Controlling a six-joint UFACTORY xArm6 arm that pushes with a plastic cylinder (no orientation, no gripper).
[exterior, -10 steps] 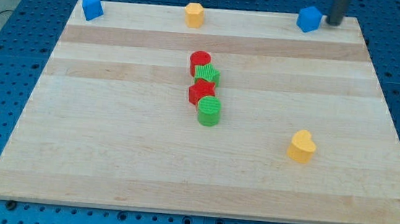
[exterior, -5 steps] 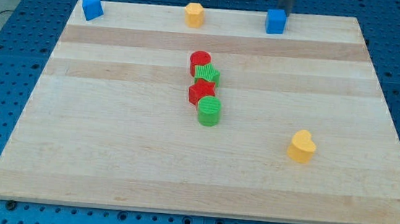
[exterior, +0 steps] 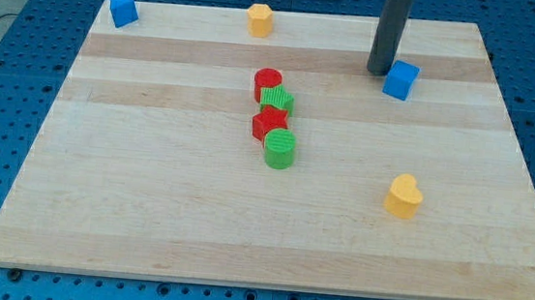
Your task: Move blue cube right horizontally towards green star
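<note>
Rod tip sitting beside the blue cube near the board's top right

My tip [exterior: 382, 72] is resting just to the view's left of the blue cube [exterior: 401, 80], close to the wooden board's [exterior: 146, 207] top-right corner. A red cylinder [exterior: 268, 82], green star [exterior: 277, 99], red star [exterior: 269, 123] and green cylinder [exterior: 280, 148] are crowding together at the centre. A yellow heart [exterior: 403, 196] is lying toward the right edge, while a blue block [exterior: 122, 10] and an orange block [exterior: 259, 19] are sitting along the top edge.

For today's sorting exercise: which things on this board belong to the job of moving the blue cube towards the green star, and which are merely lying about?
Job: my tip; blue cube, touching the tip on the view's right; green star.

Lying about: blue block; orange block; red cylinder; red star; green cylinder; yellow heart.
</note>
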